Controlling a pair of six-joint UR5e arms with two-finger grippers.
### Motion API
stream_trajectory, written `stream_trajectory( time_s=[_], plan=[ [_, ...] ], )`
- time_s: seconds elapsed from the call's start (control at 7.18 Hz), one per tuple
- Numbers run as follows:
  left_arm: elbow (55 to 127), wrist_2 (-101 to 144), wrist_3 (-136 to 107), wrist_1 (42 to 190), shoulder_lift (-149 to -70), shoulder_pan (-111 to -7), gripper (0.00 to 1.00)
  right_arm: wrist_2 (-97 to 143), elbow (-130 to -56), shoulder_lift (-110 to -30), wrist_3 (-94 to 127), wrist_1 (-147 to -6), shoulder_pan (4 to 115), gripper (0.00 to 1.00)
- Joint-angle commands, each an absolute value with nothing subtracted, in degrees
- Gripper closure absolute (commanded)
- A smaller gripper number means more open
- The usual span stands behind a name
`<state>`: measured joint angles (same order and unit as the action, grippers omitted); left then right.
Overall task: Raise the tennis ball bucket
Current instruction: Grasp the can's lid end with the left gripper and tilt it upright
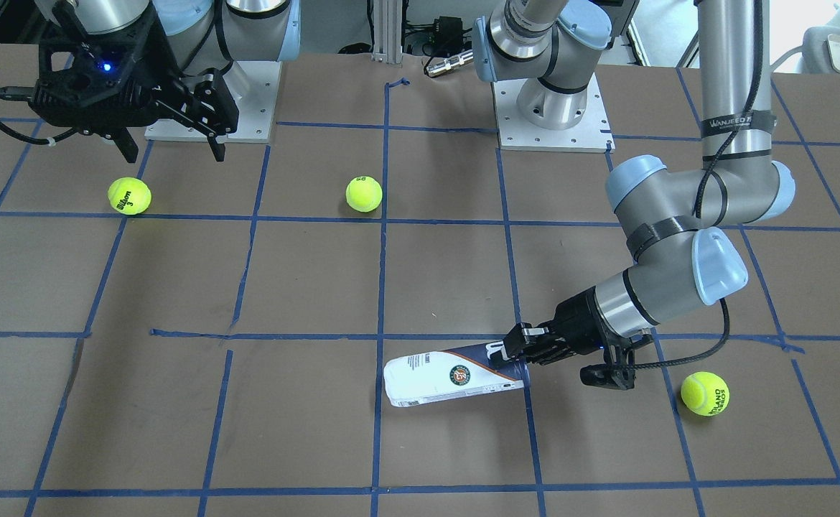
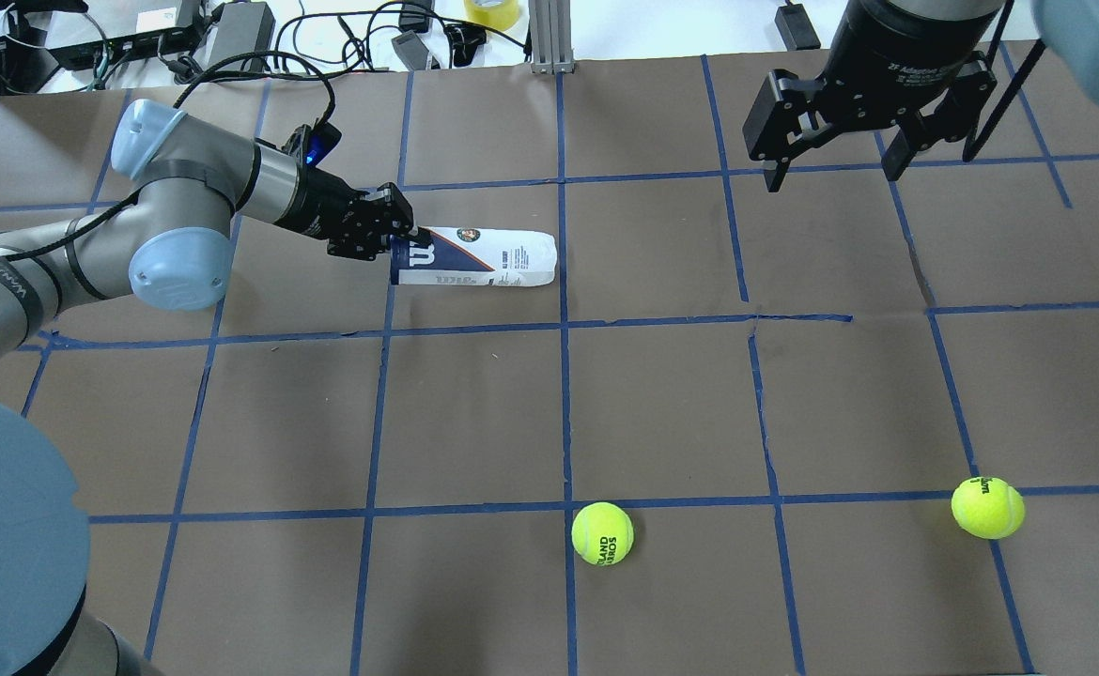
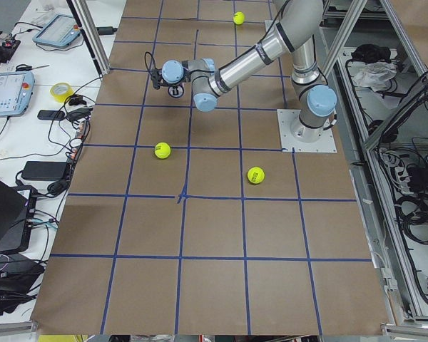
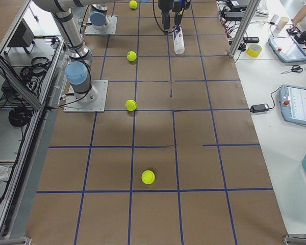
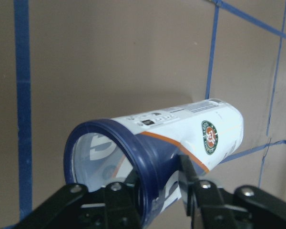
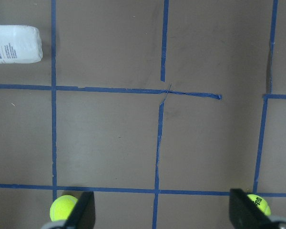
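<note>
The tennis ball bucket is a slim white can with an open navy end, lying on its side on the brown table. It also shows in the overhead view and the left wrist view. My left gripper is shut on the rim of the navy end, one finger inside the opening and one outside. The white end rests on the table. My right gripper is open and empty, held high over the other side of the table, far from the can.
Five yellow-green tennis balls lie loose, among them one close behind my left wrist, one mid-table near the robot bases, and one below my right gripper. Blue tape lines grid the table.
</note>
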<state>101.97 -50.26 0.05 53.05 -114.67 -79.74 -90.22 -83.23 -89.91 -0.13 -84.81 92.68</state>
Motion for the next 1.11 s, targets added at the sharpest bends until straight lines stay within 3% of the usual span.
stream_trajectory(
  time_s=[0.0,0.42,0.98],
  plan=[
    [95.0,-50.5,-6.9,58.1,-113.7,-79.8,1.0,-90.2,-83.2,-90.0,-0.1,-84.8,92.7,0.0],
    [88.7,-63.8,-8.2,63.4,-111.2,-85.5,1.0,-90.2,-83.2,-89.9,-0.2,-84.8,92.7,0.0],
    [87.2,-83.7,-8.7,63.5,-111.0,-94.7,1.0,-90.3,-83.2,-89.9,-0.3,-84.8,92.6,0.0]
  ],
)
